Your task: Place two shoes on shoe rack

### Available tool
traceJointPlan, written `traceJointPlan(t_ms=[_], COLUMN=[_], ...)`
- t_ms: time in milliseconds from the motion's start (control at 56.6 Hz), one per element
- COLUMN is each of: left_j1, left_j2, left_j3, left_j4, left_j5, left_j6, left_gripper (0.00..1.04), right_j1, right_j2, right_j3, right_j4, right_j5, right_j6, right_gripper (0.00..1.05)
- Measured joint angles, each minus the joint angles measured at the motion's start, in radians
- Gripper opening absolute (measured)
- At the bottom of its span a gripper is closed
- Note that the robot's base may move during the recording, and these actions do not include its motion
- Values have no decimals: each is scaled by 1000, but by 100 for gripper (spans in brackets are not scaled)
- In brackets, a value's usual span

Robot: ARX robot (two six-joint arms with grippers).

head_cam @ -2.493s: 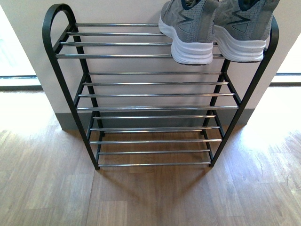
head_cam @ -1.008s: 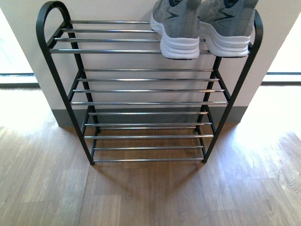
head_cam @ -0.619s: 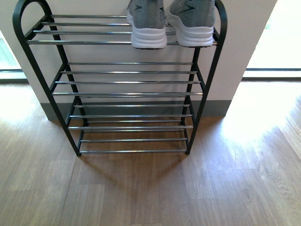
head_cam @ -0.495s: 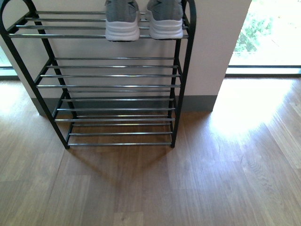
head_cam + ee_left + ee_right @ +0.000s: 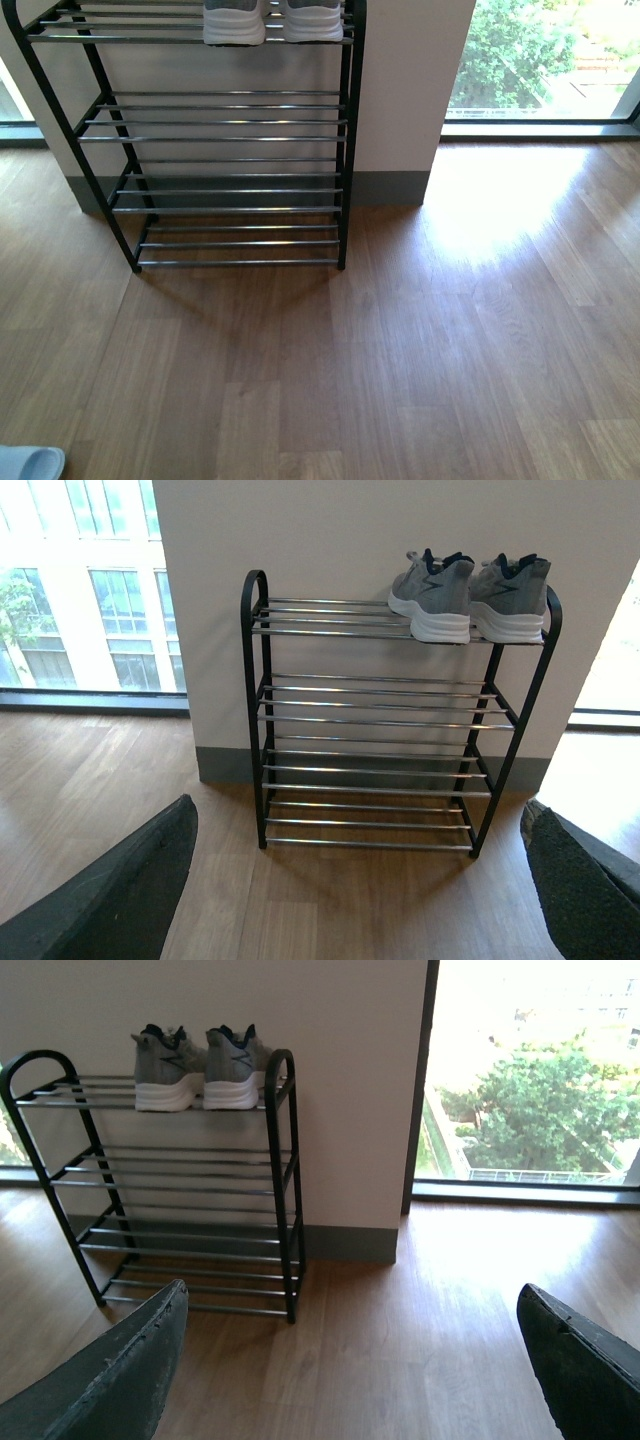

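In the front view the black shoe rack [image 5: 220, 139] stands in the upper left of the frame, against a pale wall [image 5: 410, 90]. It rests on the wooden floor [image 5: 420, 340]. My wrist views show four tiers of chrome bars. The top tier carries the grey sneakers [image 5: 272, 20], and they are the only things on the rack. The pair sits side by side at the right end of that tier, close to the right-hand post, with the white soles reaching the front bar. The sides carry dark zigzag markings, but any logo or lettering is too small to read.

A pale blue slide sandal [image 5: 28, 463] lies on the floor in the lower left corner of the front view, well apart from the rack. Only one end of it shows.

My left gripper [image 5: 357, 810] is spread wide, its dark fingers [image 5: 120, 900] far apart with nothing between them. My right gripper [image 5: 352, 1290] is spread just as wide and holds nothing. A window [image 5: 540, 60] fills the upper right of the front view.
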Motion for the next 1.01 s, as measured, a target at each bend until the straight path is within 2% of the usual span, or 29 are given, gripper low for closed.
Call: traceJointPlan(t_ms=[1008], left_j1=[0], left_j2=[0], left_j3=[0], left_j4=[0], left_j5=[0], left_j6=[0], left_gripper=[95], right_j1=[0], right_j2=[0], right_j3=[0], right_j4=[0], right_j5=[-2], right_j6=[0], right_gripper=[96])
